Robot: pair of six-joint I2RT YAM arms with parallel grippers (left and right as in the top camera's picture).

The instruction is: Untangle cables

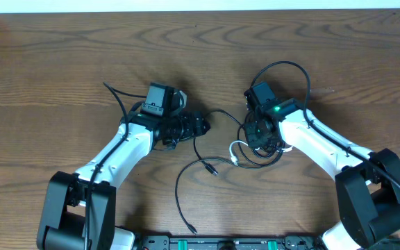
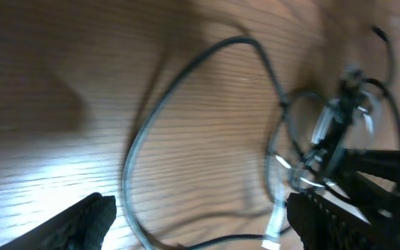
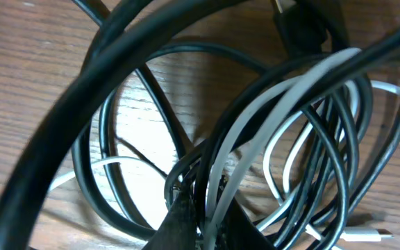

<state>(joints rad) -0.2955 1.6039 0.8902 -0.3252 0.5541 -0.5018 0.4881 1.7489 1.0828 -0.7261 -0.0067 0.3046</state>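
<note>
We take this for a robotics lab or test bench, not a home. Two white-and-black robot arms, the left arm (image 1: 127,147) and the right arm (image 1: 318,142), stand at the near edge of a wood-grain worktop (image 1: 61,55). A black rail (image 1: 214,244) with green parts runs between their bases, and a green light (image 1: 276,108) glows on the right arm. Thin cables (image 1: 210,167) lie on the wood between them like a test piece. A pale strip (image 1: 186,4) lines the far edge; we cannot tell what it is
</note>
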